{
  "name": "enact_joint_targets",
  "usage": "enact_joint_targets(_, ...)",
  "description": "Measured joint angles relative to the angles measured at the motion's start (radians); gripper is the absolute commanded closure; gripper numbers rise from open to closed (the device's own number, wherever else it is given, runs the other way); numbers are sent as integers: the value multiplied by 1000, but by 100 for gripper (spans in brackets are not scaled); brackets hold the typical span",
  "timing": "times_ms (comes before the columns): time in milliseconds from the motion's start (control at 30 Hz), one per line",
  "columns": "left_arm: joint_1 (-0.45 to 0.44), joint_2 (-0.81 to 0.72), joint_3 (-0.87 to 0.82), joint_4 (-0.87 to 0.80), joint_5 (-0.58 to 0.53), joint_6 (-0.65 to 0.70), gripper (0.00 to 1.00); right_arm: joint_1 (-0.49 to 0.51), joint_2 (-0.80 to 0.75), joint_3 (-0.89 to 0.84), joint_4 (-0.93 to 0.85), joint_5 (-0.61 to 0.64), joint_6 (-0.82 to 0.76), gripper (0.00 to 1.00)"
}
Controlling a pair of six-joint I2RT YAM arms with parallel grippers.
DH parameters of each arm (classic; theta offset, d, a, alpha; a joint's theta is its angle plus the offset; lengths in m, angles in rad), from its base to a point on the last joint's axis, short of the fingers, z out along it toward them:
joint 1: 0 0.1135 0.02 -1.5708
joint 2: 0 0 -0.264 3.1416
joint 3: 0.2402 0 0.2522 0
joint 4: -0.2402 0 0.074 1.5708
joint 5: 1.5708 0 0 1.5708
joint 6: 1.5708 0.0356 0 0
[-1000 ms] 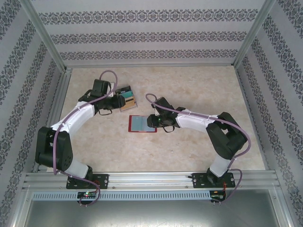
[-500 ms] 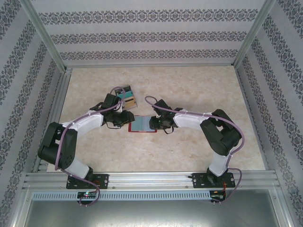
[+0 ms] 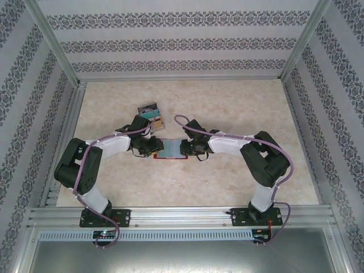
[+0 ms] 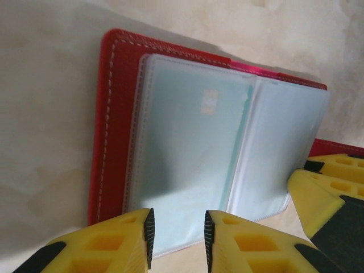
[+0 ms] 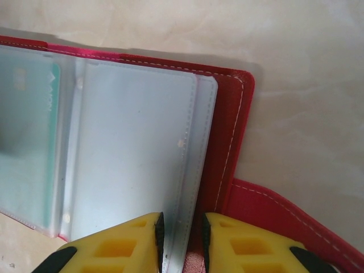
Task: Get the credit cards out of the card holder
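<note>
Nearest us, both arms reach in from the 6 o'clock edge of the table (image 3: 239, 114) and meet at its middle. There the card holder (image 3: 170, 149) lies opened flat, red cover down and clear sleeves (image 5: 136, 142) up.

The left gripper (image 3: 156, 147) hangs over the holder's 9 o'clock side, its jaws parted by a narrow slot with a sleeve showing below. The right gripper (image 3: 183, 149) sits at the 3 o'clock side, jaws likewise slightly apart, and the free edge of the outer sleeve runs into the gap. We cannot tell whether either set of pads touches plastic.

Through one sleeve we see a teal card (image 4: 187, 148) with a pale chip. The little red tab (image 5: 284, 222) rests on the table beside the cover.

We judge the holder light and thin, with a stitched, fairly stiff cover and sleeves that are floppy and slick. It would likely skate on the smooth tabletop unless one gripper pins the red border. The card itself is rigid and is best nipped at whatever edge peeks from the sleeve's mouth, though which side that is we cannot make out.

Farther back, at 11 o'clock from the holder, lies a fanned pile (image 3: 151, 114) in teal, tan and dark.
</note>
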Motion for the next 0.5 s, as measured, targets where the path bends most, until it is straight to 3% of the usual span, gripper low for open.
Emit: enact_joint_targets(500,0,24,9,-2,-44,0,69,0,5,0,5,-1,2,75)
